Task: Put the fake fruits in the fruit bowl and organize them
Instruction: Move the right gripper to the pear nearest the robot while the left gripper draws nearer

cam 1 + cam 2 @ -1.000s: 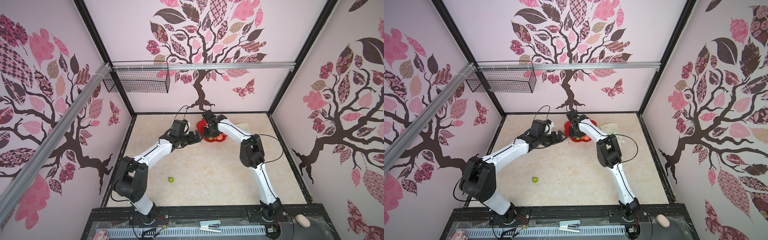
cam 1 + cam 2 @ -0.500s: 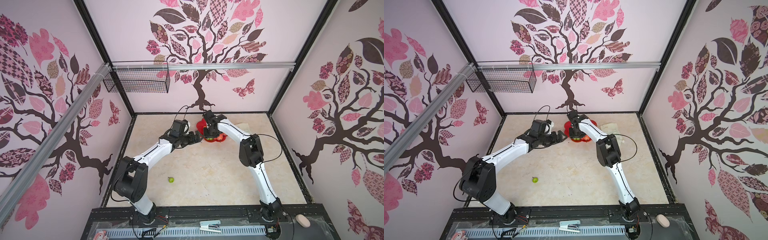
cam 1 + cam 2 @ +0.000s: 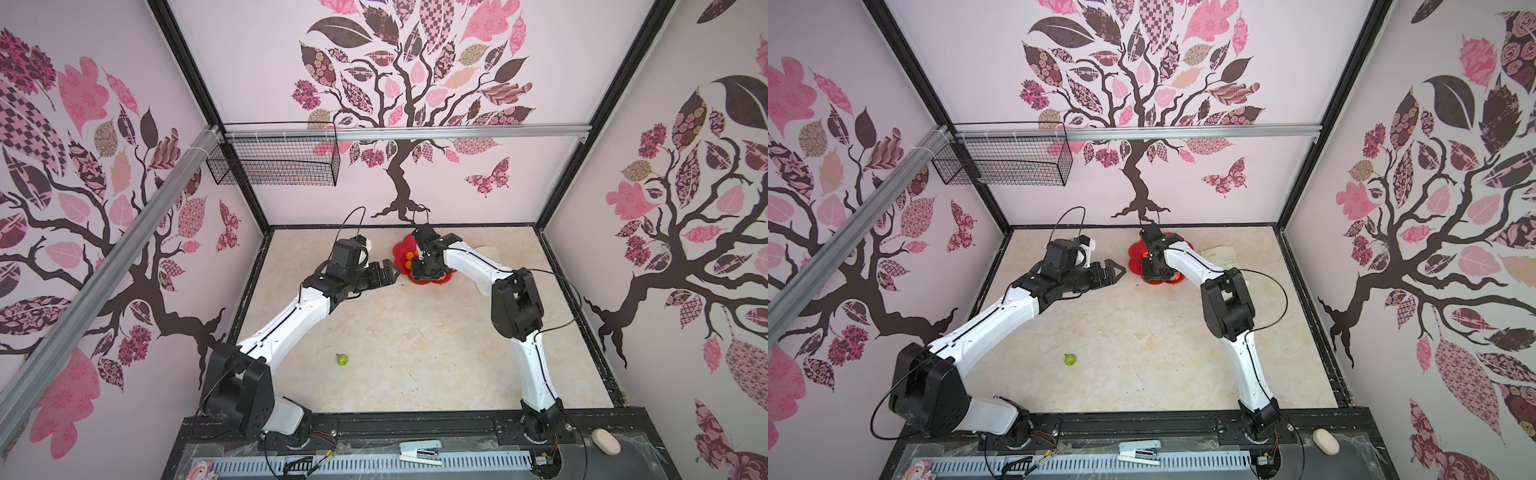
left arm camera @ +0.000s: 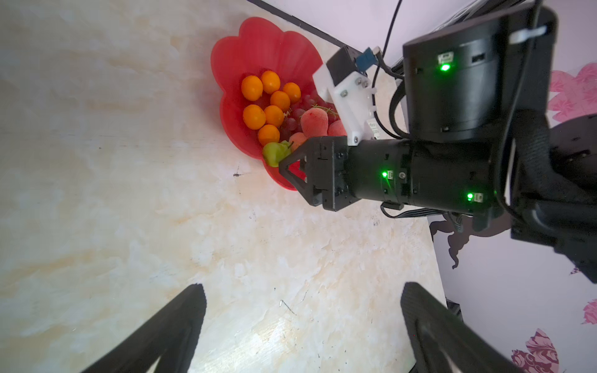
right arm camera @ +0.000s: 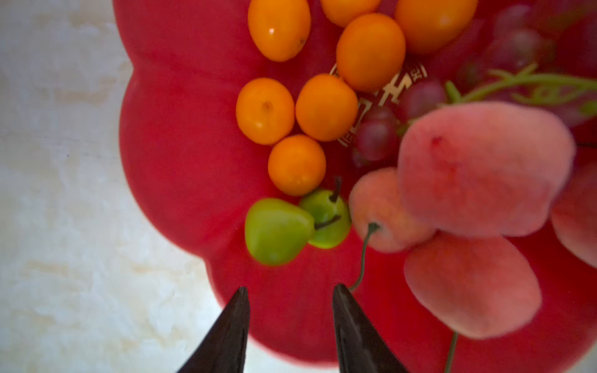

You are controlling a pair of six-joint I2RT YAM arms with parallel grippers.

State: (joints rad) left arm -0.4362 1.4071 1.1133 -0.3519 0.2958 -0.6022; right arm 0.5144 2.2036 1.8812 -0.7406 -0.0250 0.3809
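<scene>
The red flower-shaped fruit bowl [image 3: 401, 249] [image 3: 1136, 254] [image 4: 258, 48] [image 5: 181, 129] sits at the back of the table. It holds several orange balls [image 5: 324, 106], two green pears [image 5: 276, 231], pink peaches [image 5: 484, 168] and a dark red grape bunch [image 5: 376, 135]. My right gripper [image 5: 290, 287] [image 4: 284, 164] hangs over the bowl's near rim, open, with nothing between its fingers. My left gripper [image 4: 303, 285] [image 3: 395, 272] [image 3: 1121, 272] is wide open and empty above bare table, just left of the bowl. One green fruit [image 3: 342, 360] [image 3: 1070, 359] lies alone on the near left of the table.
A black wire basket [image 3: 274, 166] hangs on the back-left wall above the table. A printed paper packet [image 3: 1219, 257] lies right of the bowl, partly behind the right arm. A stapler [image 3: 419, 451] and a pale oval object [image 3: 606, 441] lie on the front ledge.
My left gripper has edged slightly away from the bowl. The right gripper stays over the bowl's near rim.
</scene>
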